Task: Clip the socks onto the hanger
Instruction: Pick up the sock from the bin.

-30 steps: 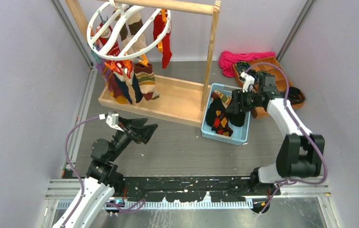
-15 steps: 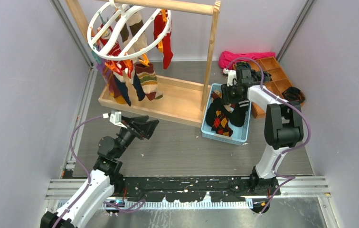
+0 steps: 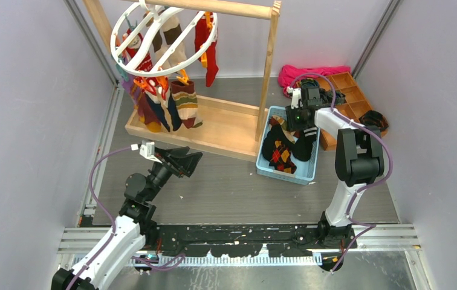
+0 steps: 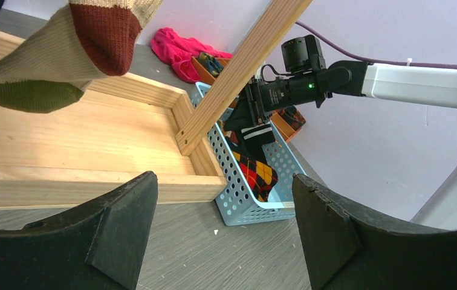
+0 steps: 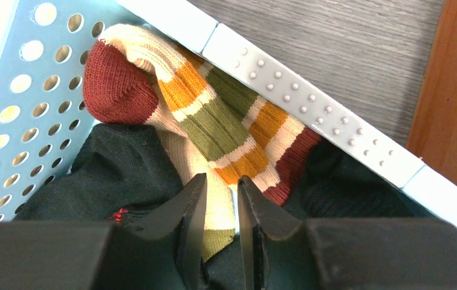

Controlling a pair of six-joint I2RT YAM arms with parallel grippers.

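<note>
Biggest thing is the grey wood-grain table (image 3: 232, 193), and on it sits a pale wooden rack with a tray base (image 3: 220, 130). Hanging from the rack's top bar is a round white plastic clip hanger (image 3: 130, 63) with a bunch of knit socks already clipped on (image 3: 181, 99), stripy red, cream and navy ones. Right of the rack there's a light blue plastic basket with hole-punched walls (image 3: 286, 174). It's holding a ribbed cream sock with orange, green and maroon stripes (image 5: 214, 121), some black socks (image 5: 123, 175) and a black argyle one (image 3: 281, 156). Behind it is a brown wooden compartment tray (image 3: 347, 84) and a crumpled pink cloth (image 3: 311, 75). The left pincer (image 3: 187, 163) is spread wide with nothing in it, hovering well above the table near the rack. The right pincer (image 5: 222, 181) is down in the basket, fingers almost together over the striped sock, but I can't tell if it's actually nipping fabric.
</note>
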